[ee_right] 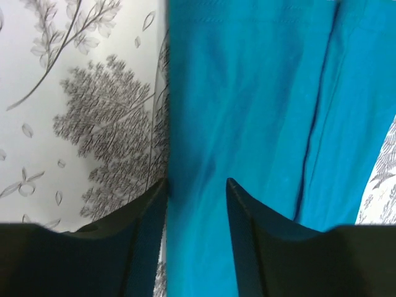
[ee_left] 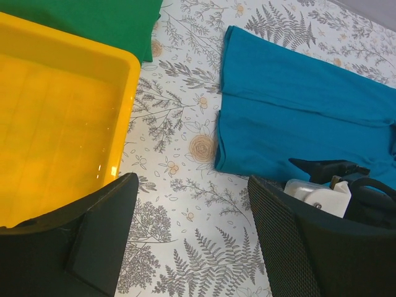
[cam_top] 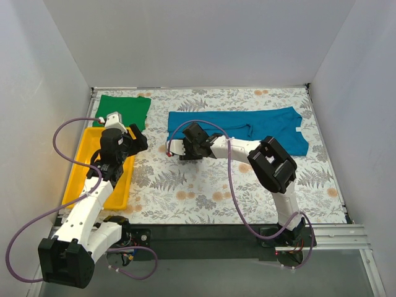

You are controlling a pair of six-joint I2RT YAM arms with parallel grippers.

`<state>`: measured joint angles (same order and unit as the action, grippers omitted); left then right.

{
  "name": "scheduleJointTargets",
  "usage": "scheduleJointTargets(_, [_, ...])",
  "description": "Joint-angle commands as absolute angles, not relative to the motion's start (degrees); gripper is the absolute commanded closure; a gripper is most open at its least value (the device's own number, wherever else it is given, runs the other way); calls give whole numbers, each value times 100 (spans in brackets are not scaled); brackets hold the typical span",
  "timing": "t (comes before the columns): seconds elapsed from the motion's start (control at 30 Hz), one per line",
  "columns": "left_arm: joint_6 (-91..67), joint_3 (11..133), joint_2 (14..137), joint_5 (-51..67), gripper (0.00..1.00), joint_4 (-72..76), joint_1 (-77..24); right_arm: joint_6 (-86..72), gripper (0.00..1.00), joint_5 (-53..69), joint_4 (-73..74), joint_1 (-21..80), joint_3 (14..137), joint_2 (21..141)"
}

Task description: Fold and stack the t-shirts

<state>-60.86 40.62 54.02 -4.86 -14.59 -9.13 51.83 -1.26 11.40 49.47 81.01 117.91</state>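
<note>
The teal-blue t-shirt [cam_top: 247, 127] lies flat and partly folded lengthwise at the back centre-right; it also shows in the left wrist view [ee_left: 297, 105] and the right wrist view [ee_right: 247, 93]. The bright green t-shirt [cam_top: 124, 110] lies folded at the back left, and its edge shows in the left wrist view [ee_left: 93, 18]. My right gripper [cam_top: 187, 147] [ee_right: 197, 182] is open, low over the teal shirt's near-left edge, with cloth between the fingers. My left gripper [cam_top: 137, 140] [ee_left: 192, 185] is open and empty, above the cloth-covered table between the tray and the teal shirt.
A yellow plastic tray [cam_top: 83, 145] stands at the left, with its rim [ee_left: 133, 68] just left of my left gripper. White walls enclose the table on three sides. The right gripper's body [ee_left: 328, 189] is close to the left gripper's right finger.
</note>
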Motion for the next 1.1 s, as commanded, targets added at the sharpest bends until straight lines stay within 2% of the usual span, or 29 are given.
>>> scheduleJointTargets(0.0, [-6021,3999,5256,-633,29,-1389,-888,5080,52,-334,941,4939,8279,12032])
scheduleJointTargets(0.03, [-6021,3990,5256,-615,29,-1380,-888,5071,55,-334,940,4939,8271,12050])
scheduleJointTargets(0.07, [-6012,3990,5247,-607,29,-1371,-888,5071,64,-308,940,4939,8218,12076])
scheduleJointTargets(0.17, [-6003,3973,5229,-554,29,-1327,-888,5106,82,-45,940,4939,8034,11893])
scheduleJointTargets(0.2, [-5994,3964,5221,-510,29,-1318,-888,5115,93,139,940,4931,7833,11796])
scheduleJointTargets(0.23, [-5985,3955,5212,-405,29,-1292,-888,5150,97,367,932,4939,7718,11699])
scheduleJointTargets(0.43, [-5924,3911,5326,525,30,-976,-888,5624,99,1412,1132,5062,6306,10496])
scheduleJointTargets(0.63, [-5985,4358,6054,2266,30,-431,-896,6082,99,1853,1686,5589,5002,9230])
scheduleJointTargets(0.7, [-6099,4813,6693,2984,30,-273,-905,6056,81,1881,1977,5695,4764,8852])
scheduleJointTargets(0.77, [-6196,5131,7231,3356,30,-255,-992,5855,57,1671,2144,5661,4798,8440])
scheduleJointTargets(0.8, [-6222,5307,7755,3645,30,-246,-1045,5810,51,1626,2371,5582,4860,8281])
scheduleJointTargets(0.83, [-6223,5596,8022,3734,30,-255,-1133,5757,44,1730,2564,5468,4965,8114])
scheduleJointTargets(0.9, [-6188,5905,8775,3814,30,-255,-1335,5757,22,2020,3012,4775,5220,7665])
scheduleJointTargets(0.97, [-6170,6414,9296,3937,31,-290,-1537,5792,8,2153,3102,3917,5203,7202])
scheduleJointTargets(1.03, [-6161,7036,10061,4173,32,-351,-1643,5557,5,2153,2867,3299,4958,6910])
scheduleJointTargets(1.07, [-6152,7249,10333,4201,33,-456,-1774,5320,2,2110,2604,2643,4809,6638])
